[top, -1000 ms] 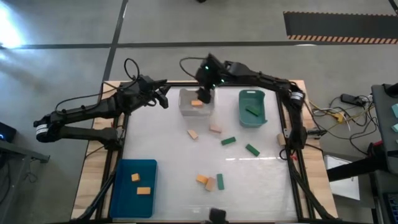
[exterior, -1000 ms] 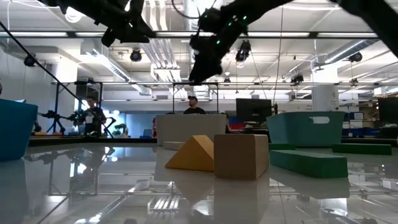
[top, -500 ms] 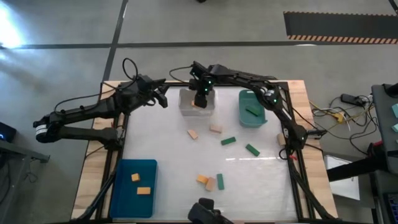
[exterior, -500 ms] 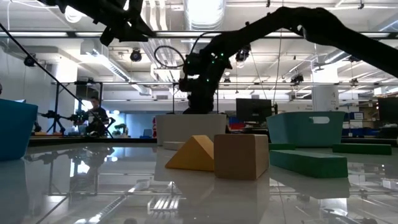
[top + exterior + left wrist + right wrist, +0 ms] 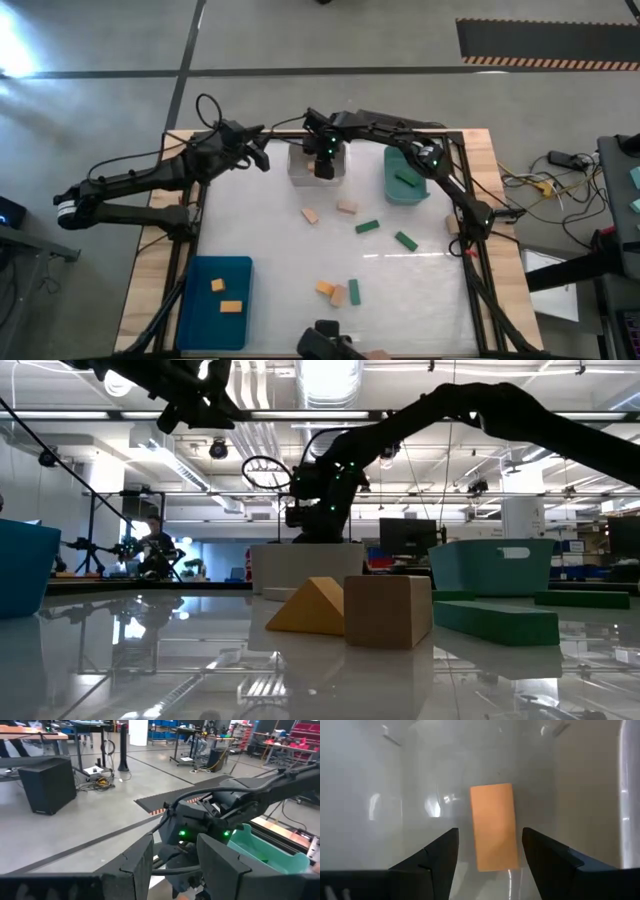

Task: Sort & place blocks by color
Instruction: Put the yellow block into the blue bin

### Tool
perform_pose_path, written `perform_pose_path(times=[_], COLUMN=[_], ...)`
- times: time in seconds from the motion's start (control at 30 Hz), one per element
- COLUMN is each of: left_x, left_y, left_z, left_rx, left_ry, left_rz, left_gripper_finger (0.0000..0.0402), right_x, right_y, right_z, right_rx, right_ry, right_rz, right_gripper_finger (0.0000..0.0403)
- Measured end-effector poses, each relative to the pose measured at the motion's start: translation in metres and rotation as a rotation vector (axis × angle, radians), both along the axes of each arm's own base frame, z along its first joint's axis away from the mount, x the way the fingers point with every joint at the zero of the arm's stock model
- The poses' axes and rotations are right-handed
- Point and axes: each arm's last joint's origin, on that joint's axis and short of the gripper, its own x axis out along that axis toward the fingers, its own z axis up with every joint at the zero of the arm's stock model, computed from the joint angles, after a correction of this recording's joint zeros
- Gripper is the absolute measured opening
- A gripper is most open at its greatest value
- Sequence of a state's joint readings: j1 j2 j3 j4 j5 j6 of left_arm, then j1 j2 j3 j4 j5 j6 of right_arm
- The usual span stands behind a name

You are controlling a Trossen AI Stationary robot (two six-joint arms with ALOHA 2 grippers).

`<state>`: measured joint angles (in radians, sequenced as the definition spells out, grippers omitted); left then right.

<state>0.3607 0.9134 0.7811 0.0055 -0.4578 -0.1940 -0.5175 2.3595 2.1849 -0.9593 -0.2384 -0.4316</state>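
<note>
My right gripper (image 5: 322,163) is open and reaches down into the clear bin (image 5: 298,166) at the table's far middle. In the right wrist view its fingers (image 5: 440,850) stand on either side of an orange bar block (image 5: 492,826), with a gap on each side. The block lies flat on the bin's floor. My left gripper (image 5: 264,157) is open and empty, in the air at the far left. Loose blocks lie on the table: two tan (image 5: 311,215) (image 5: 347,207), two green (image 5: 367,227) (image 5: 405,240), and an orange, tan and green cluster (image 5: 339,293).
A green bin (image 5: 390,185) right of the clear bin holds a green block (image 5: 405,178). A blue bin (image 5: 200,310) at the near left holds two orange blocks (image 5: 217,285). In the low view, people (image 5: 150,542) stand in the room behind.
My right gripper has gone down from above the clear bin into it, and its arm has swung lower over the table's far edge. Now it hides part of the orange block in the high view. My left arm has kept still.
</note>
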Motion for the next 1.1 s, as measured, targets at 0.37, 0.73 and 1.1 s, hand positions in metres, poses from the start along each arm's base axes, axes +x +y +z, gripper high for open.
perform_pose_path(times=[0.37, 0.73, 1.1], left_x=[0.0, 0.0, -0.002], left_y=[0.0, 0.0, 0.0], left_z=[0.0, 0.002, 0.007], left_rx=[0.003, 0.003, 0.014], left_ry=[-0.001, -0.025, -0.063], left_rz=[0.02, 0.021, 0.02], left_gripper_finger=[0.0136, 0.0136, 0.0136], right_x=[0.002, 0.002, 0.006], right_y=[-0.001, -0.001, -0.003], right_z=[-0.013, -0.001, 0.056], right_rx=[0.018, -0.004, -0.06], right_ry=[0.011, -0.011, -0.134], right_rz=[-0.007, -0.028, -0.035], right_gripper_finger=[0.0182, 0.0086, 0.0016])
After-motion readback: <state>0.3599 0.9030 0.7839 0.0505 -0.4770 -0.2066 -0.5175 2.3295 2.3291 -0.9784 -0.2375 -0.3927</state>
